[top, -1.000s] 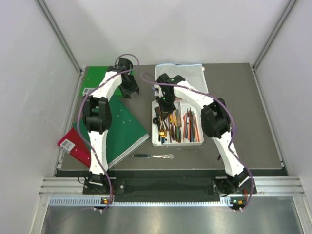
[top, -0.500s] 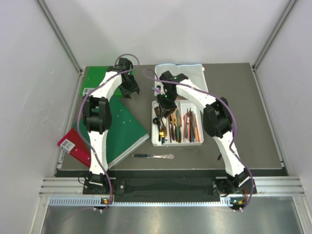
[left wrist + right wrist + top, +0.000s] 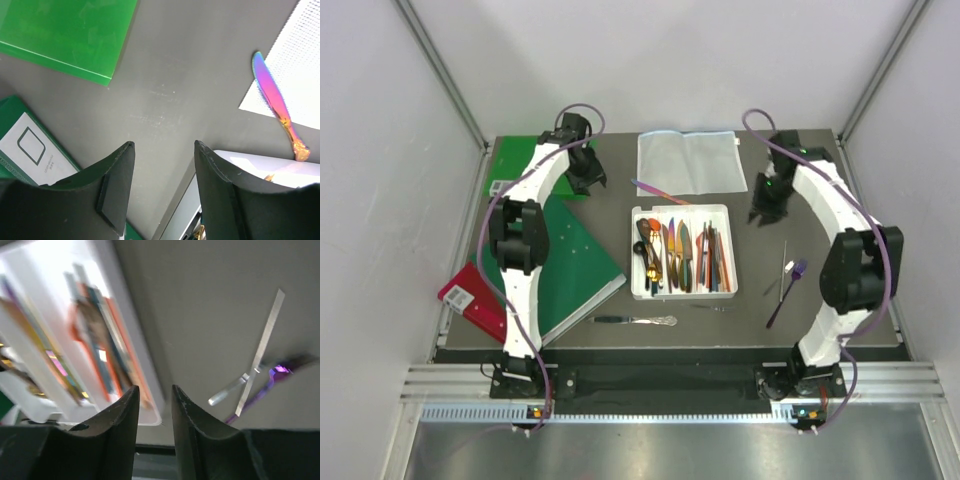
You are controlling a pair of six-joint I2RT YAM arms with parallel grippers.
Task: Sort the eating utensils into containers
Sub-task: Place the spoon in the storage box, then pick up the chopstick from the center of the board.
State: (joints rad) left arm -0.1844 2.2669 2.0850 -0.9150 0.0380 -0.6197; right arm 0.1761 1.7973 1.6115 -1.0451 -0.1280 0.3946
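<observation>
Now, closest to the arm bases, a silver metal table knife [image 3: 635,320] lies loose on the dark worktop [image 3: 840,200], well short of both grippers. Farther back and just nearer than the right gripper [image 3: 764,210], a slim purple utensil [image 3: 786,294] and a flat silver strip [image 3: 783,268] cross each other, with a short pale piece touching them. To the left of that gripper sits the white plastic compartment tray [image 3: 682,296], already filled with gold, orange, teal and dark cutlery. The right jaws stand slightly parted with nothing between them.

Beyond the tray, between the two grippers, an iridescent pink-and-gold knife [image 3: 655,190] rests with its blade across a corner of a white mesh sheet [image 3: 690,162]. It lies ahead and to the right of the left gripper [image 3: 588,185], whose jaws are spread and empty beside a flat green book [image 3: 525,160].

The sorting looks well along. The step in hand seems to be the right arm's reach for the crossed pieces. The next move calls for lowering the jaws across one handle, clear of the overlap, so the others are not dragged.

A second ago the right arm hung over the tray's left compartments. It has since swung out to the right, uncovering the crossed pieces and the iridescent knife. The left arm has not moved.
</observation>
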